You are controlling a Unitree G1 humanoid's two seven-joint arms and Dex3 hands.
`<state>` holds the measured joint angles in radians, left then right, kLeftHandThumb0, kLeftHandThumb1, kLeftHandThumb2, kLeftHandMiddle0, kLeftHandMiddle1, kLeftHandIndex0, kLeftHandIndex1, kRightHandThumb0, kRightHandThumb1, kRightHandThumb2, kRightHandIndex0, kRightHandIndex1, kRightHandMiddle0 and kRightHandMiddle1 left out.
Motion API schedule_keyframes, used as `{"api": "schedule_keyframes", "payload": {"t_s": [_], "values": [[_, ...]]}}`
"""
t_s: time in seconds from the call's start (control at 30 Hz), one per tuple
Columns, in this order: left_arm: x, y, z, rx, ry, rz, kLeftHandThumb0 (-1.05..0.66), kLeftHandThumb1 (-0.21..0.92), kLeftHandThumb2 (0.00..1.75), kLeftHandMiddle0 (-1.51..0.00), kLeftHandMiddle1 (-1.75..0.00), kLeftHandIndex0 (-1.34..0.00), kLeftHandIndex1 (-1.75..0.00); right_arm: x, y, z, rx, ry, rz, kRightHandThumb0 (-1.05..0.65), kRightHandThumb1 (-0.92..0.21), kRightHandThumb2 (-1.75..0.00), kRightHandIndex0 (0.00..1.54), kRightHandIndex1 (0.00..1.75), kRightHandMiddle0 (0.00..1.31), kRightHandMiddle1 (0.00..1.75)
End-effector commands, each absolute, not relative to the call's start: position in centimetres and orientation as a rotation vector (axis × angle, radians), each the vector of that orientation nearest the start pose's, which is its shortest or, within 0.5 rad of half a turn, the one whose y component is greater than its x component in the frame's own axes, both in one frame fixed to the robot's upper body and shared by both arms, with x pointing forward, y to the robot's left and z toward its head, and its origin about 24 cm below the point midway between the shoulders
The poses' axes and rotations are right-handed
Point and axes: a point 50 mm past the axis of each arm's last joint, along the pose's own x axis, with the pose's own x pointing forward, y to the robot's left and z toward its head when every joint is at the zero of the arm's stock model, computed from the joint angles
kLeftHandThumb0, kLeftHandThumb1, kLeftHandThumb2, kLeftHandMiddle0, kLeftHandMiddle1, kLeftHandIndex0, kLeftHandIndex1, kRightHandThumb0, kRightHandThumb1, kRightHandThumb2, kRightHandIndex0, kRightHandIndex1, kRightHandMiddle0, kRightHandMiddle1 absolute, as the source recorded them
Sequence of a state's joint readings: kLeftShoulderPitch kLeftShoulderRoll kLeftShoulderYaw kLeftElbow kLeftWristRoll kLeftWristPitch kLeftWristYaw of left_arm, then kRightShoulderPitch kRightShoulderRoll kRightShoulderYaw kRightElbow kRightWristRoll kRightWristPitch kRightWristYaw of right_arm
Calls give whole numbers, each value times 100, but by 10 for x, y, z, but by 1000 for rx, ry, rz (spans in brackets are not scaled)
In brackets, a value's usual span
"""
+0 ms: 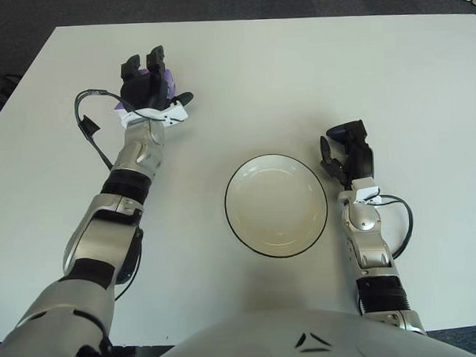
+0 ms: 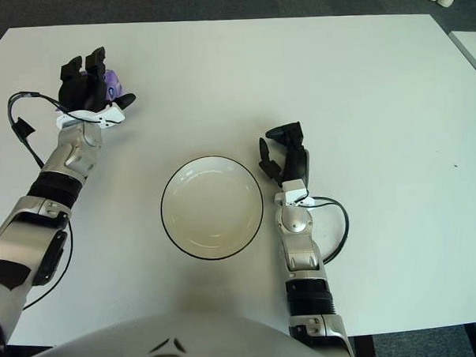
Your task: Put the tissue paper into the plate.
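The left hand (image 1: 145, 86) holds its black fingers (image 1: 155, 59) open over a small purple tissue pack (image 1: 165, 79), far-left of the white black-rimmed plate (image 1: 276, 206). Whether they grip is unclear. Probably light and squashy; pinch its sides. The right hand (image 1: 346, 152), fingers loosely bent and holding nothing, shows right of the plate.

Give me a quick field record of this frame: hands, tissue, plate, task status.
left hand: far left of table, over the tissue pack, fingers open; firm grasp not clear
right hand: idle, just right of the plate, holds nothing
tissue pack: purple, mostly hidden by the left hand
plate: white with dark rim, centre near edge, nothing in it
table: white
status: tissue not yet in plate
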<state>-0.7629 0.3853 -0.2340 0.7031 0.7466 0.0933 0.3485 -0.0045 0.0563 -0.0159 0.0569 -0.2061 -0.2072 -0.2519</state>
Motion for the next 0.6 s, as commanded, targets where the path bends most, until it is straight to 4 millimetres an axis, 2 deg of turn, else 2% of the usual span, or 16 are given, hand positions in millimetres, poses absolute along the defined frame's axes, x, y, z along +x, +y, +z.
{"api": "schedule_keyframes", "payload": {"t_s": [0.0, 0.27, 0.57], "values": [[385, 191, 136, 1266, -177, 255, -105, 92, 50, 0, -32, 0, -26, 235, -155, 9, -135, 46, -248, -36, -84, -65, 59, 115, 24, 175], [392, 192, 131, 1267, -116, 226, -105, 92, 54, 0, -33, 0, -27, 235, -156, 9, -135, 51, -252, -36, -83, -66, 59, 115, 24, 175], [396, 195, 117, 1245, -23, 185, -104, 92, 55, 0, -32, 0, -30, 235, -158, 9, -136, 51, -254, -36, -83, -66, 58, 115, 24, 175]]}}
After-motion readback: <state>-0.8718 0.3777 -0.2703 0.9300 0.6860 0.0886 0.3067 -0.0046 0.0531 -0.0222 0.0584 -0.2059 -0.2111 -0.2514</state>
